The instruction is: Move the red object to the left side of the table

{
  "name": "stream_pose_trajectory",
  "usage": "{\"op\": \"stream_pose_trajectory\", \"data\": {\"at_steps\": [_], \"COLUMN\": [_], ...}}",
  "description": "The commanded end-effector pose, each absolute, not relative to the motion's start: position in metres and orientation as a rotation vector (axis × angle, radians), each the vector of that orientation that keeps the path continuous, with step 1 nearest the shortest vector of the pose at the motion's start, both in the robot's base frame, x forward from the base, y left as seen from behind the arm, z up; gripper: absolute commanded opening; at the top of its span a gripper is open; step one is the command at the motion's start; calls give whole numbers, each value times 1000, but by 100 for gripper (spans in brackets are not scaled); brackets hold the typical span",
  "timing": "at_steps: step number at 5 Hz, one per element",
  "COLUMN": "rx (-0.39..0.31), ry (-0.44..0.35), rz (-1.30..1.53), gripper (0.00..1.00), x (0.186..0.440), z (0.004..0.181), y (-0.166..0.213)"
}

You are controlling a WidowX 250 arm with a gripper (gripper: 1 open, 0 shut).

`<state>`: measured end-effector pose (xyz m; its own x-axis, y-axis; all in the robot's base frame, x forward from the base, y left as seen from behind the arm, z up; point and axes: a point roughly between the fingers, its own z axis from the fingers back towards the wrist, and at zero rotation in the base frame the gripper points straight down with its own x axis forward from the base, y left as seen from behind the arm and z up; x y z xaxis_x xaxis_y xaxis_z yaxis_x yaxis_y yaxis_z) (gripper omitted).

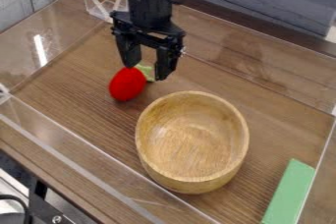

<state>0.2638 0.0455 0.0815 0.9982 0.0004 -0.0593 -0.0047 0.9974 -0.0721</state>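
The red strawberry-shaped toy [128, 84] lies on the wooden desk [250, 59], on its side, at about eleven o'clock from the round wooden bowl [238, 120] as the camera sees it. It sits near the bowl's rim but apart from it. Its rounded red body faces roughly seven o'clock, and its green leafy top [147, 72] points towards one to two o'clock, close under the end effector [143, 58].

The end effector is released: its jaws stand wide apart, with nothing gripped between them. It is at about one o'clock from the red body, near the leafy end; whether a fingertip brushes the leaves I cannot tell.

The toy looks light, and its matte skin suggests a stuffed fabric piece, probably soft and yielding rather than fragile. The best hold is likely across the thickest part of the red body, one finger on each flank, with the closing direction square to the line from leaves to tip. The leaves are a poor handle: thin, probably bendy, and apt to let the body swing. Pinching near the tapering tip could squirt it out, and a one-sided nudge could roll it. A moderate, even squeeze, low on the flanks, should be enough.
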Motion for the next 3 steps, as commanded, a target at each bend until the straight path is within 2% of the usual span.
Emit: {"op": "stream_pose_trajectory", "data": {"at_steps": [1, 3], "rx": [-46, -41], "ry": [-15, -3], "rz": [-9, -28], "gripper": [100, 100], "x": [278, 288], "z": [100, 100], "y": [48, 39]}}
